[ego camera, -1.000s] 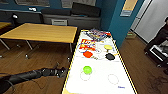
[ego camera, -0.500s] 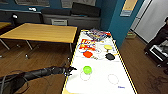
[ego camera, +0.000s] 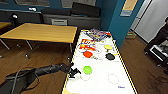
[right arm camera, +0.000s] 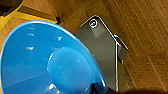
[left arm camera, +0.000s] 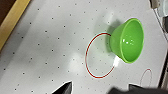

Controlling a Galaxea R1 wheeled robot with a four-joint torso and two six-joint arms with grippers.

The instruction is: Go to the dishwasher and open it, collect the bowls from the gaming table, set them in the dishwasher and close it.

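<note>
The left hand point(ego camera: 74, 72) has reached farther over the worktop point(ego camera: 100, 82) edge and now sits just beside the green bowl point(ego camera: 87, 69), at its 9 o'clock; its fingers are apart. From the left wrist, the green bowl point(left arm camera: 127, 40) touches a red ring point(left arm camera: 98, 55) printed on the white top. A blue bowl point(right arm camera: 47, 60) shows close to the right wrist camera; the right hand's state cannot be told. Red point(ego camera: 87, 54), yellow point(ego camera: 108, 47) and black point(ego camera: 110, 56) bowls lie toward 12 o'clock.
</note>
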